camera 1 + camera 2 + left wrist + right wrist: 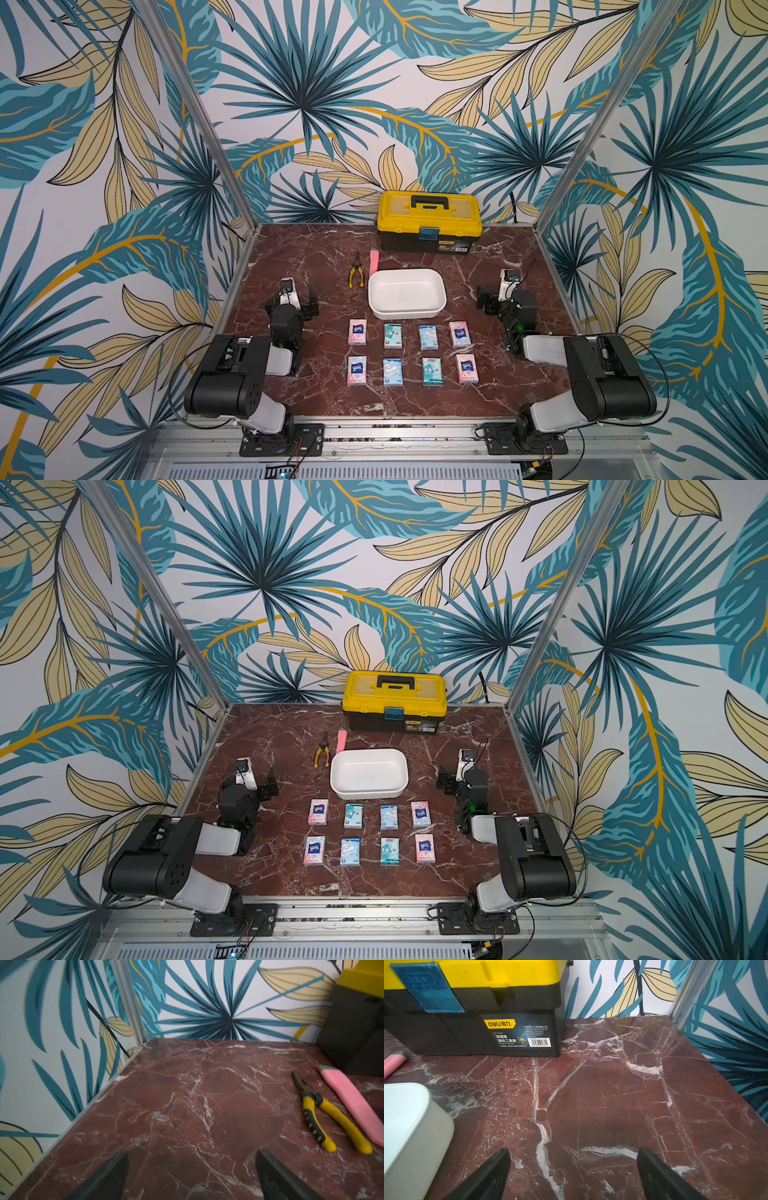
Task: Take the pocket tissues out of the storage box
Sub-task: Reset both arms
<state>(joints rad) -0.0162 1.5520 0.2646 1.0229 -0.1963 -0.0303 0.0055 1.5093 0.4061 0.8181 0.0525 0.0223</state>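
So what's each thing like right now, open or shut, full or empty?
storage box: empty, no lid.
pocket tissues: all eight out on the table, flat, in two rows of four.
toolbox: lid shut.
pliers: closed, lying flat.
pink bar: lying flat.
left tool: open, holding nothing.
right tool: open, holding nothing.

In both top views I see the shallow white storage box (407,293) (369,773) upright at frame centre, its floor bare. Just below it, apart from it, the eight pocket tissues (392,336) (353,816) lie flat in two rows of four, pink outermost, blue and teal between.
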